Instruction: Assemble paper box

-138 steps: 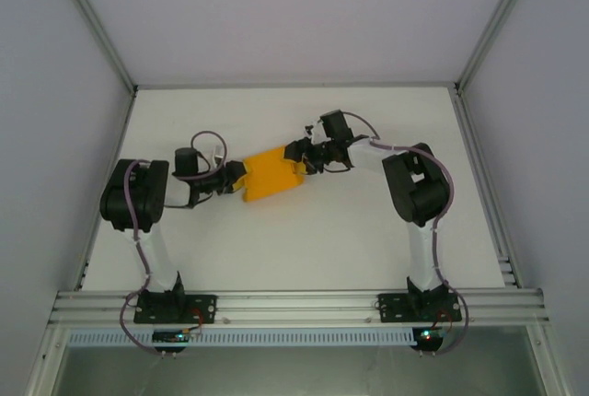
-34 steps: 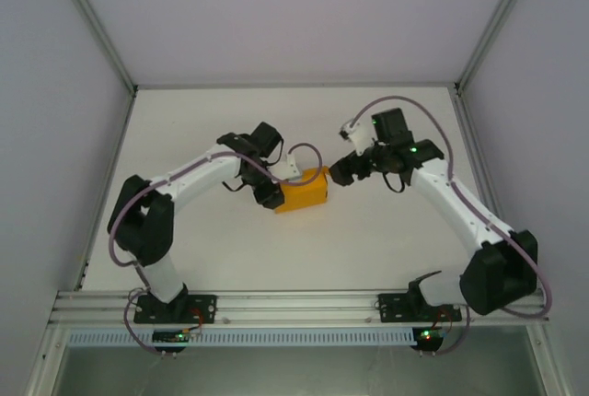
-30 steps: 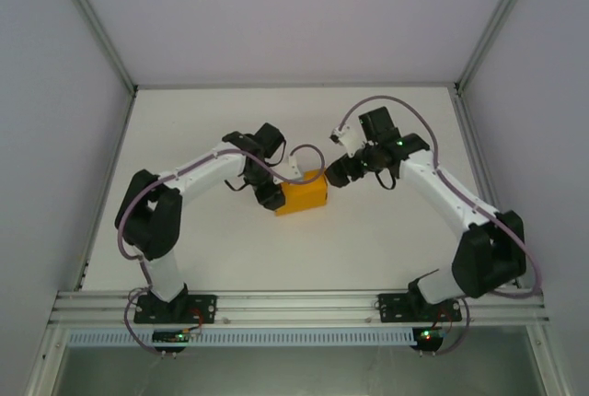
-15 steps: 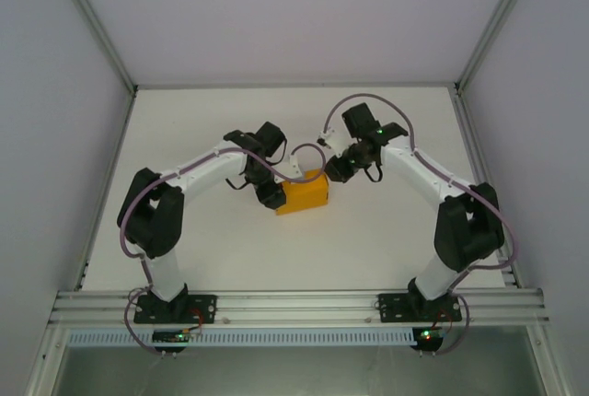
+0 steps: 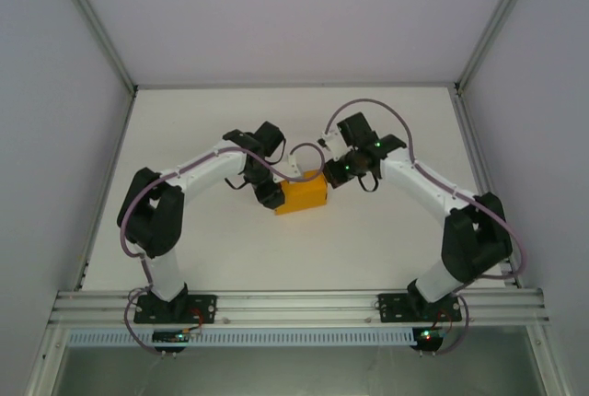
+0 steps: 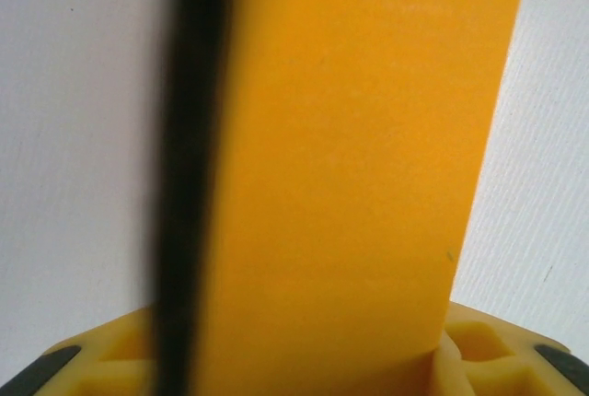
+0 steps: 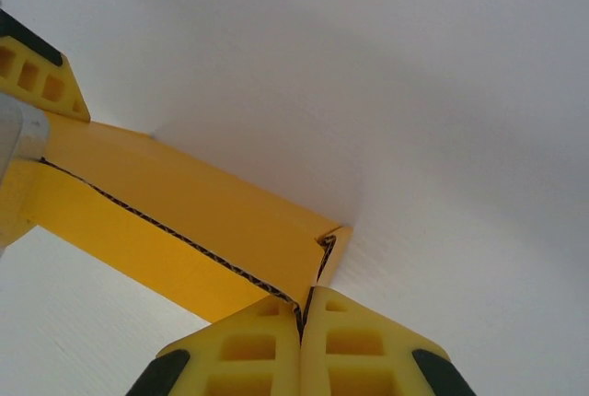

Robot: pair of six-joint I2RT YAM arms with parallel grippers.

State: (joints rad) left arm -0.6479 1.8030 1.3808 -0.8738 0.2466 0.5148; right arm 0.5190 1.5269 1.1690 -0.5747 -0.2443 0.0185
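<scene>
The right gripper [image 7: 302, 315] is closed almost fully, and a thin cut edge of the box [image 7: 184, 216] is pinched between its yellow, ribbed plastic fingers [image 7: 361, 350]. The left gripper [image 5: 272, 195] is opened wider and is clamped across the box's left end. The box, a rectangle of smooth orange card, is seen on the white table [image 5: 212, 249], between both grippers.

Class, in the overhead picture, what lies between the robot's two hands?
In the overhead view, the orange paper box lies between them: left hand at its left end, right hand at its right end.
</scene>
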